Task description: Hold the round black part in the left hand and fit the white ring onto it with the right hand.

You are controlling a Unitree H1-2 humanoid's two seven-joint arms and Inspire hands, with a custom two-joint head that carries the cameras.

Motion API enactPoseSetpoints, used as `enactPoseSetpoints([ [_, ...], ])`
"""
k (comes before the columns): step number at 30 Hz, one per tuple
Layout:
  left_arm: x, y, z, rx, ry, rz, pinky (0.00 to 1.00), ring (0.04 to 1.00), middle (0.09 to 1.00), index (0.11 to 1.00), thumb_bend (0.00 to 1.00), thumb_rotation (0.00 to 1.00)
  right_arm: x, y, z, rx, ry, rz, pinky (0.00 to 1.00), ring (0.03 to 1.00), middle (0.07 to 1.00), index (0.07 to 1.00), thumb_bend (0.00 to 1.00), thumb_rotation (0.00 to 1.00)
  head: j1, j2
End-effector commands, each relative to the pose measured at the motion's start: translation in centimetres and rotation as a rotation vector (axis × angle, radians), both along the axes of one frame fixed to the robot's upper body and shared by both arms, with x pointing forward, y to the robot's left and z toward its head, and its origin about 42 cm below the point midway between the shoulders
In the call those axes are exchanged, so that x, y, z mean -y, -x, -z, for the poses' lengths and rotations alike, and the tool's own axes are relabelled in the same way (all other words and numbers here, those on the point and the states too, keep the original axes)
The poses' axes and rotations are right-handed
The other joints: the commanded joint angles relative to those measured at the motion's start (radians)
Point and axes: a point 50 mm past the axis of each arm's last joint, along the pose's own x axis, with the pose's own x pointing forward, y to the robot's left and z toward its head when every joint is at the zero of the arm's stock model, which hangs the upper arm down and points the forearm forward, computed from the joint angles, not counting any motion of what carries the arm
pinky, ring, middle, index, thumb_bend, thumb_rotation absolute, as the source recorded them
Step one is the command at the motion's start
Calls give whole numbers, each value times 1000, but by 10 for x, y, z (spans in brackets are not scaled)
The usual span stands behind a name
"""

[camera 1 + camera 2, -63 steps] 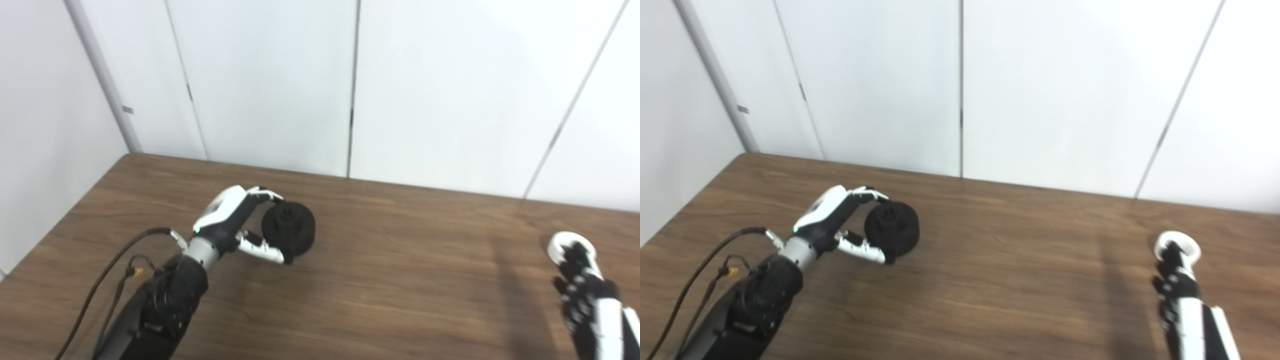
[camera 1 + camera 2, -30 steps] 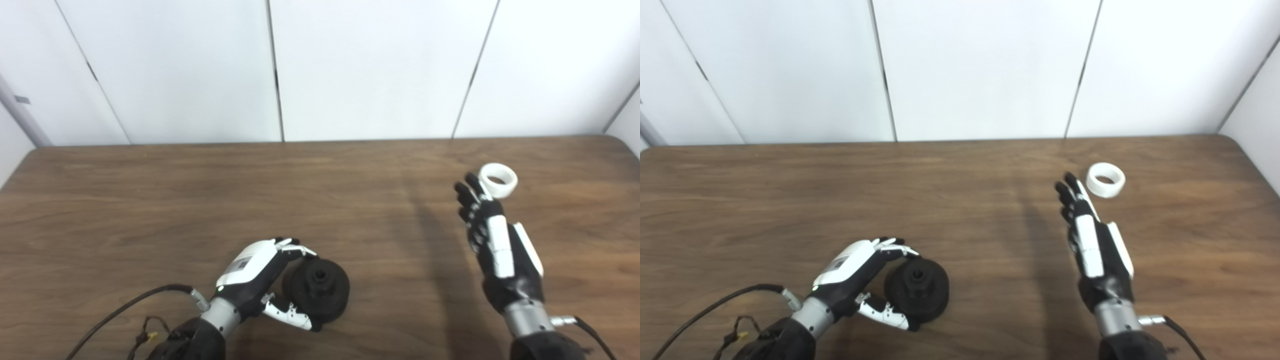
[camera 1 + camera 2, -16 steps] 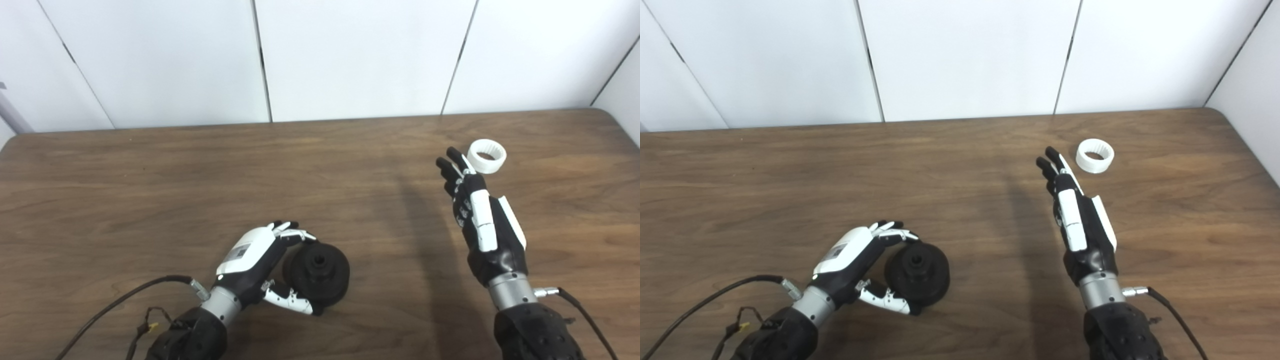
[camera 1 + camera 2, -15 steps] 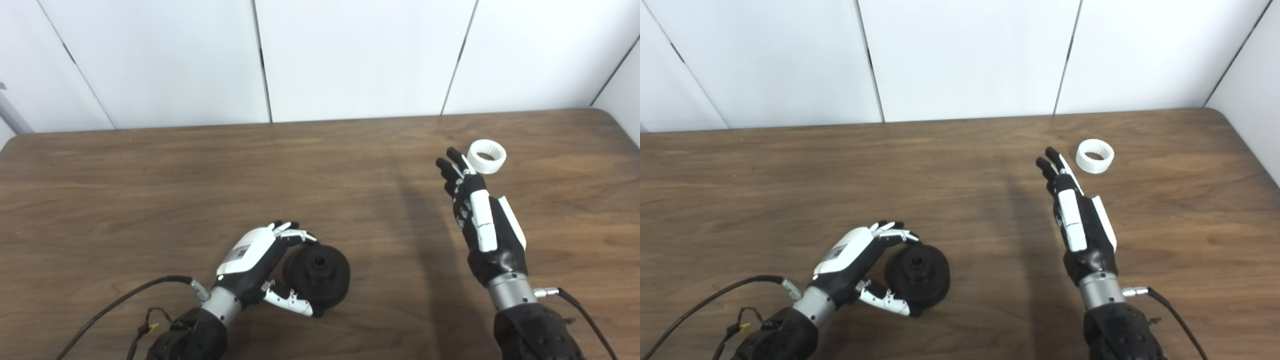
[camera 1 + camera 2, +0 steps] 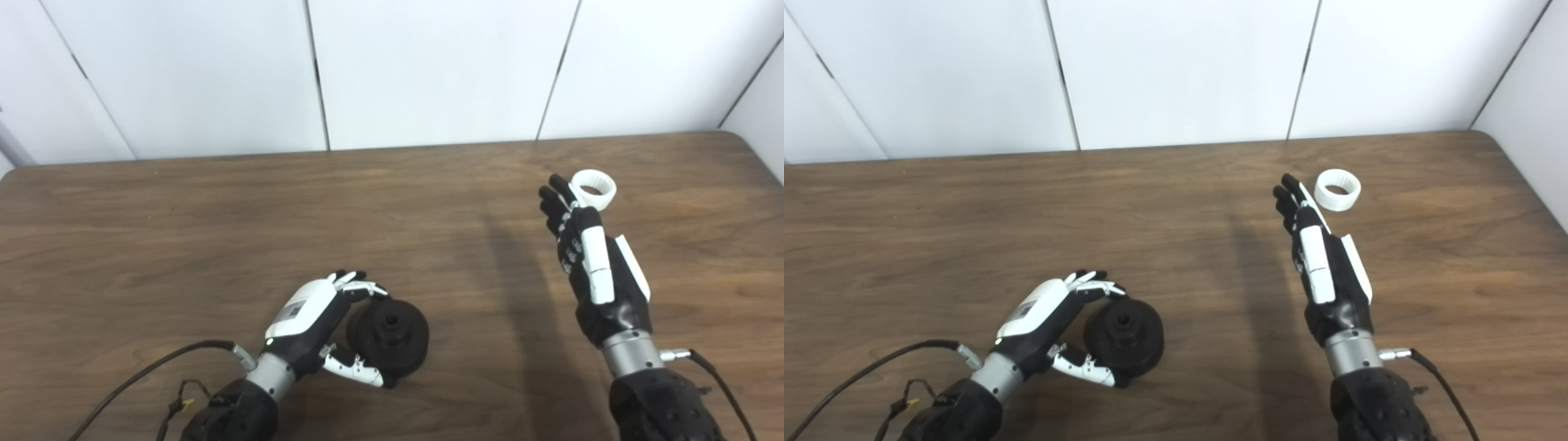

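Ring beside right robot hand

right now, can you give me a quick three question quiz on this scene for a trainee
1. True or false: the right hand already holds the small white plastic ring.
2. Multiple choice: the round black part is A) lifted clear of the brown wooden table, B) resting on the table with the left hand cupped around it, C) under the right hand.
3. Fill in: the white ring lies just beyond the right hand's ____.

Key
1. False: the ring lies on the table and the hand is open.
2. B
3. fingers
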Motion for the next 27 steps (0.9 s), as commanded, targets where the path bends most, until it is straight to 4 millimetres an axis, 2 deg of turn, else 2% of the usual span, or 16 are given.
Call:
enactPoseSetpoints([
  [1, 0, 5, 5, -30, -19, 14, 1000, 958, 825, 480, 525, 53, 8, 23, 0, -21, 5, 62, 1000, 997, 942, 951, 621, 1000, -3, 1],
  [4, 0, 6, 4, -28, -25, 16, 1000, 955, 823, 480, 525, 53, 27, 16, -13, -7, 85, 90, 1000, 990, 937, 951, 610, 914, -8, 0],
  [9, 0, 5, 4, -23, -29, 16, 1000, 953, 825, 481, 525, 52, 55, -1, -35, 26, 173, 138, 1000, 980, 929, 936, 623, 667, -27, -2],
  [10, -1, 5, 4, -26, -30, 15, 1000, 953, 825, 480, 525, 52, 64, -7, -40, 33, 224, 145, 1000, 977, 929, 934, 628, 638, -30, -2],
  [12, -1, 5, 4, -29, -31, 15, 1000, 954, 826, 481, 525, 52, 79, -18, -47, 31, 341, 159, 986, 958, 925, 924, 666, 515, -35, -3],
  [13, -1, 5, 4, -29, -31, 15, 1000, 954, 826, 481, 525, 52, 87, -23, -51, 24, 408, 158, 978, 953, 923, 921, 675, 491, -41, -6],
  [15, -1, 6, 4, -25, -30, 14, 1000, 955, 825, 480, 525, 52, 100, -31, -56, 6, 511, 154, 955, 948, 927, 908, 733, 405, -49, -8],
  [16, -1, 6, 4, -26, -29, 14, 1000, 956, 825, 480, 525, 52, 108, -37, -60, -11, 579, 154, 942, 944, 926, 904, 746, 387, -56, -8],
  [17, -2, 6, 4, -26, -28, 14, 1000, 959, 827, 481, 525, 51, 115, -43, -64, -27, 637, 154, 921, 934, 924, 891, 799, 355, -56, -8],
  [19, -3, 5, 4, -25, -27, 15, 1000, 961, 827, 481, 525, 51, 123, -53, -68, -59, 723, 155, 904, 923, 916, 884, 848, 333, -77, -8],
  [22, -5, 4, 5, -21, -27, 15, 1000, 959, 826, 481, 525, 51, 131, -70, -73, -117, 837, 141, 821, 879, 890, 874, 902, 312, -108, -13],
  [27, -10, 6, 7, -18, -32, 14, 1000, 959, 824, 481, 525, 51, 135, -100, -76, -196, 942, 99, 841, 889, 888, 862, 957, 255, -176, -42],
])
